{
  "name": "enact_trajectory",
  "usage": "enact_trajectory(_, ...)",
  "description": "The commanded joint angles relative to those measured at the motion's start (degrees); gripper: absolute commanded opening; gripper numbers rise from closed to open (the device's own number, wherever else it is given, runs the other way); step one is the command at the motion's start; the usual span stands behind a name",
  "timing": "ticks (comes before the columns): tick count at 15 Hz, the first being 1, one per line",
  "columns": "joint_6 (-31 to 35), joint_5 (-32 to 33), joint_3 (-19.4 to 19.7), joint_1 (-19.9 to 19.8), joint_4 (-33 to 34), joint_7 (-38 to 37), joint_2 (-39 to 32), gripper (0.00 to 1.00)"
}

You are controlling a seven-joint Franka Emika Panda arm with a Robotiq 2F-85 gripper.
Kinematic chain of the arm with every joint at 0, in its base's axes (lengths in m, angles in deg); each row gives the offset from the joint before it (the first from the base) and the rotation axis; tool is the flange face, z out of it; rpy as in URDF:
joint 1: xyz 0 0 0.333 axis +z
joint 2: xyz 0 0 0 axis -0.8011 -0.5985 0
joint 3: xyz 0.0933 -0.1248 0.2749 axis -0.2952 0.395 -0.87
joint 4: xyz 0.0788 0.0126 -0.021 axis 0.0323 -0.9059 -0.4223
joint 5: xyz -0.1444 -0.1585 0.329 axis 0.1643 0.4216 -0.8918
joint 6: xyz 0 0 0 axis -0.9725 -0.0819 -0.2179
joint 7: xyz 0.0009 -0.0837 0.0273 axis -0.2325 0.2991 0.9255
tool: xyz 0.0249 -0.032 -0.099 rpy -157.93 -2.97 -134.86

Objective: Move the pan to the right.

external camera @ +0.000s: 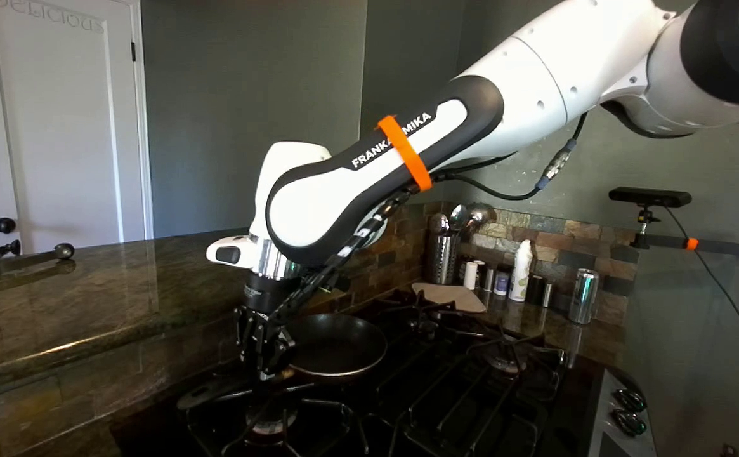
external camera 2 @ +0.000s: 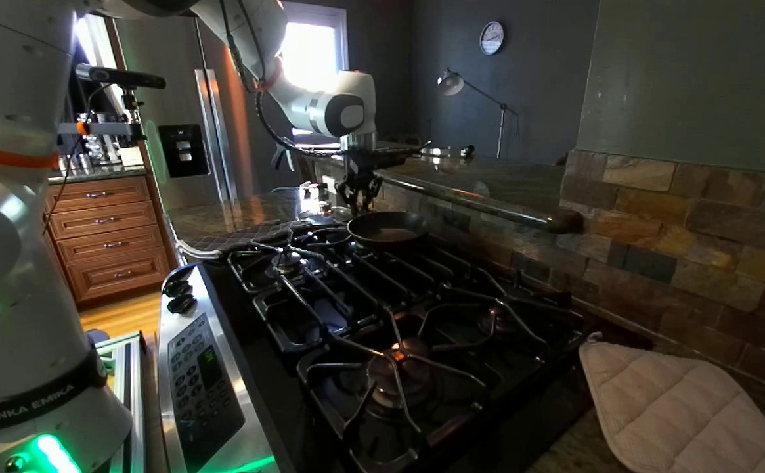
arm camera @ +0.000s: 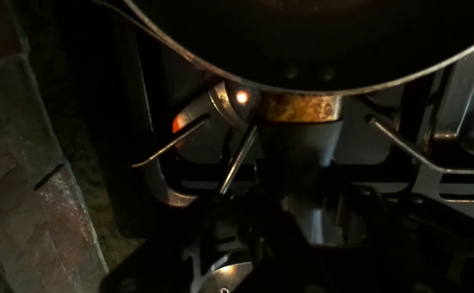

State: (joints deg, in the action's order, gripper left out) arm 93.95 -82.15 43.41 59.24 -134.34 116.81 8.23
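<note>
The pan is a round dark frying pan with a dark handle. It rests on the stove grates [external camera: 432, 406] at the back, near the stone wall, in an exterior view [external camera: 337, 343]. It also shows at the far end of the stove in an exterior view [external camera 2: 389, 230]. In the wrist view the pan's rim and dark inside [arm camera: 310, 53] fill the top. My gripper [external camera: 266, 373] points down over the handle. In the wrist view the fingers [arm camera: 298, 183] lie against both sides of the handle and look shut on it. The dark picture partly hides the fingertips.
A raised stone counter [external camera: 122, 292] runs along the back, close beside the gripper. A pale pot holder [external camera 2: 677, 401], a utensil holder [external camera: 445, 260], several bottles and a can [external camera: 583, 295] stand or lie at the stove's end. Stove knobs [external camera: 629, 409] are along the front.
</note>
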Motion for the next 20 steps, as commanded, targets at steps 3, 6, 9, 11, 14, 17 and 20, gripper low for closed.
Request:
enact_trajectory(3, 0.32, -0.07, 0.36, 0.14, -0.24, -0.02, 0.19, 0.34)
enact_trajectory(6, -0.28, 0.15, -0.04, 0.37, 0.48, 1.08, -0.29, 0.09)
enact_trajectory(9, -1.52, -0.66, -0.06, -0.63, -0.12, 3.11, -0.21, 0.09)
enact_trajectory(11, -1.85, -1.25, 0.03, -1.17, -0.97, 3.82, 0.6, 0.09)
enact_trajectory(14, -1.94, -1.78, 0.48, -2.16, -1.95, 4.27, 1.71, 0.09)
enact_trajectory(17, -1.64, -2.1, 0.94, -3.22, -3.44, 4.5, 3.17, 0.09)
enact_trajectory(20, -2.09, -2.19, 1.52, -4.21, -4.62, 5.36, 4.02, 0.09)
